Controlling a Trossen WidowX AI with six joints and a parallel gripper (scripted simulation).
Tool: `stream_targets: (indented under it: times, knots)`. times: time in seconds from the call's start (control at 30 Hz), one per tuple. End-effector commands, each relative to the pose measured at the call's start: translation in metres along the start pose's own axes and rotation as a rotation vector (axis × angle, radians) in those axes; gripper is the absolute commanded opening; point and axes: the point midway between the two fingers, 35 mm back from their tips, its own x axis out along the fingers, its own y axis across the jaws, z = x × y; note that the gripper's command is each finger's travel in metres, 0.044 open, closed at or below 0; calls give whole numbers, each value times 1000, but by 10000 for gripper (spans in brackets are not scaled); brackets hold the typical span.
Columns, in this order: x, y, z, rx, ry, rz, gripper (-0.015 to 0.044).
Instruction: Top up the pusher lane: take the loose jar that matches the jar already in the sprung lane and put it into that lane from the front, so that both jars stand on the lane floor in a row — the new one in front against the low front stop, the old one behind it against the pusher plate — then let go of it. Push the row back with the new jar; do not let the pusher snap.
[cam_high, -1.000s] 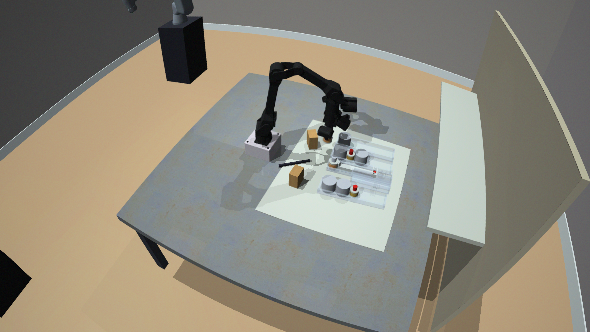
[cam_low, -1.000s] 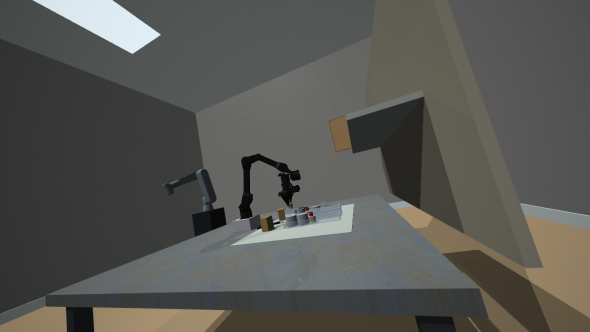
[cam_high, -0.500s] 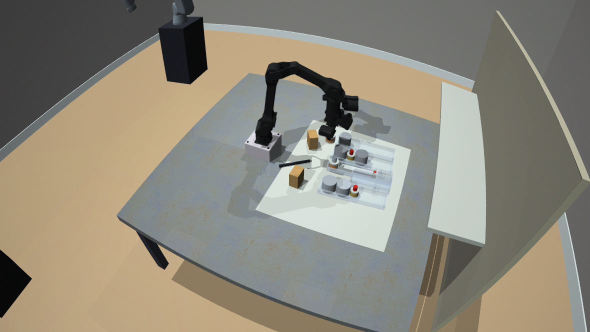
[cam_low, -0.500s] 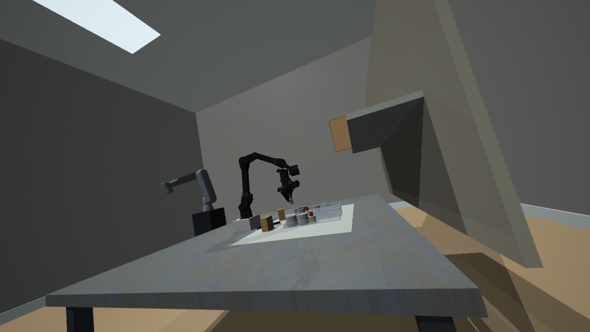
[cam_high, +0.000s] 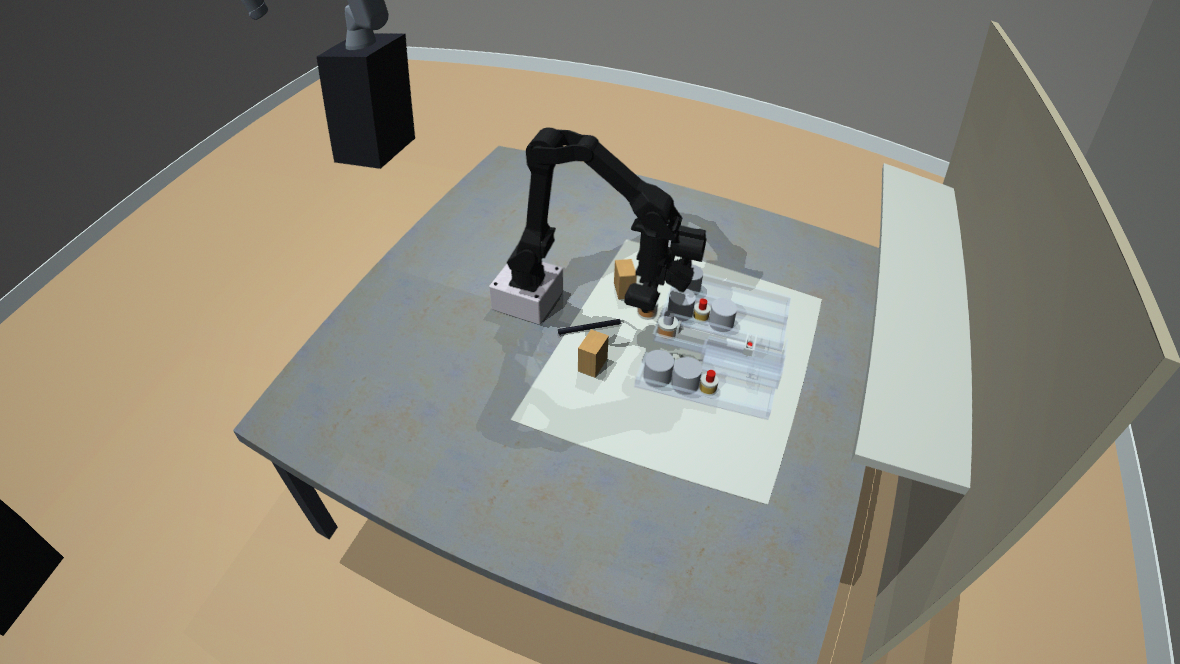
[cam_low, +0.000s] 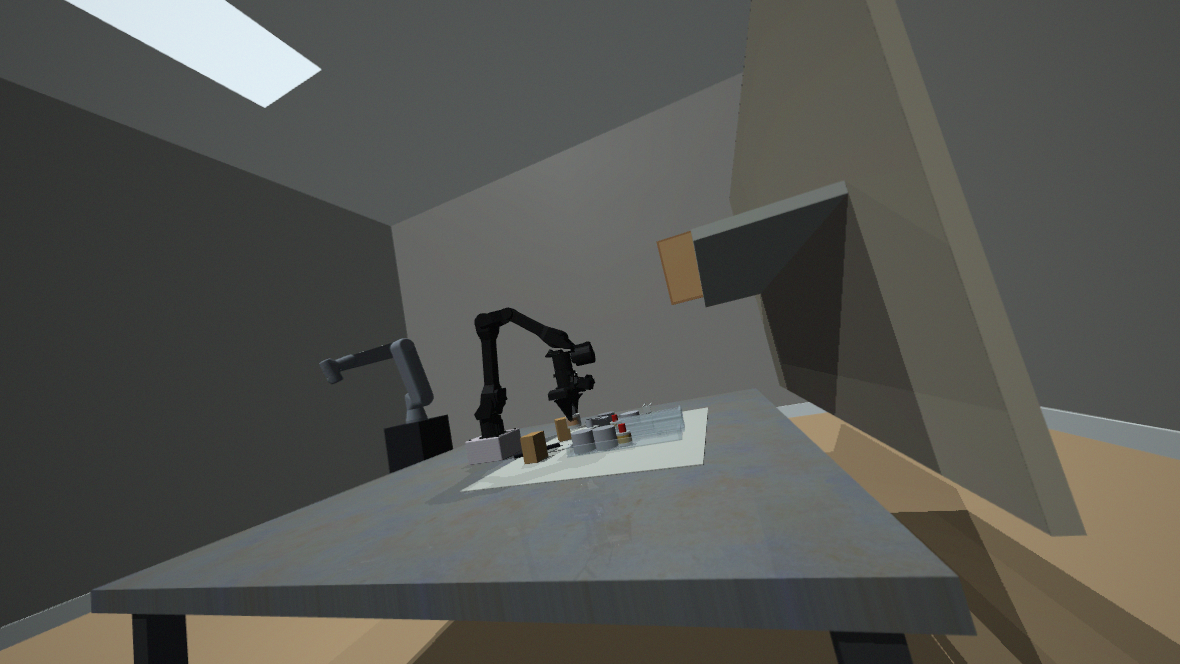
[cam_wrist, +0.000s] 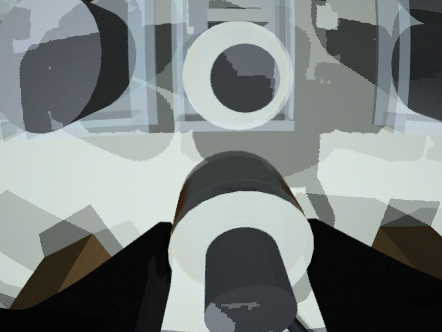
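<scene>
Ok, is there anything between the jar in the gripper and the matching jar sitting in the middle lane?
In the wrist view, only pale mat and the lane's low front stop separate the held jar from the lane jar; no other object.
</scene>
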Motion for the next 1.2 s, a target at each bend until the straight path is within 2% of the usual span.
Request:
stream_targets:
  times: [0.0,0.2,1.17]
  knots:
    - [5,-2,0,-12,-6,-2,0]
    - [24,-2,0,-12,-6,-2,0]
    - [24,-2,10,-12,-7,-2,0]
